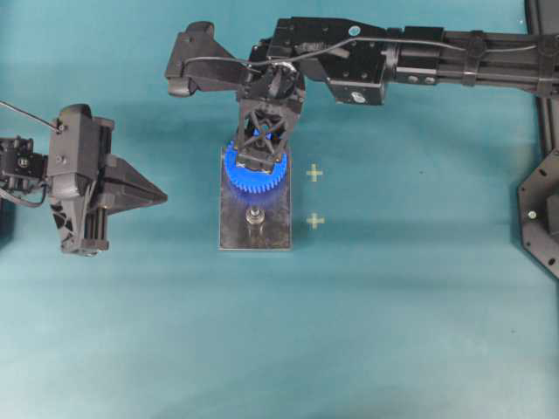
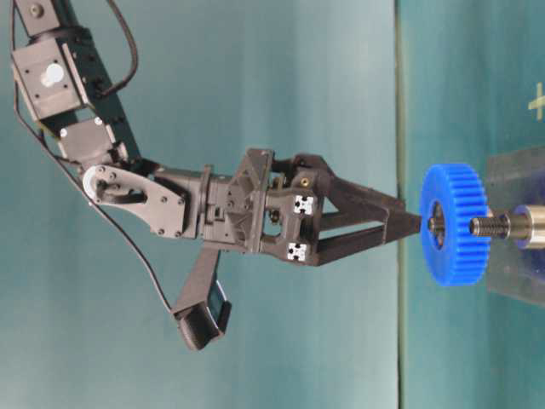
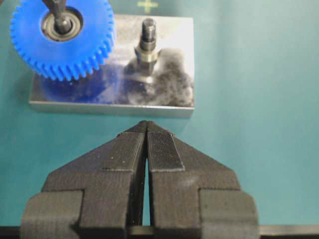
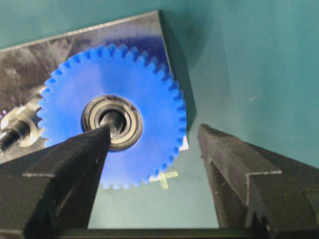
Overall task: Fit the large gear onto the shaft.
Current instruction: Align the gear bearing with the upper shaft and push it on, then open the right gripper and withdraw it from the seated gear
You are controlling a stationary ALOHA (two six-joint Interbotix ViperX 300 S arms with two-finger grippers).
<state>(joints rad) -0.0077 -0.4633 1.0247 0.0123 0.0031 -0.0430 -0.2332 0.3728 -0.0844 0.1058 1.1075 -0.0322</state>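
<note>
Gear at its shaft, seating unconfirmed.

The right gripper has jaws apart, one fingertip at the bearing hub of the large gear; the gear appears threaded on the shaft. Next, likely press down or withdraw. Farther off, the left gripper sits closed, empty.

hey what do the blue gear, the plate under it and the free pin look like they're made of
The large gear looks like moulded plastic: uniform bright blue, matte teeth. Its hub seems a metal bearing, with dark and silvery rings. The plate looks like steel or aluminium, polished enough to mirror the blue. The free pin appears machined steel: silver sheen, ringed collar.
</note>
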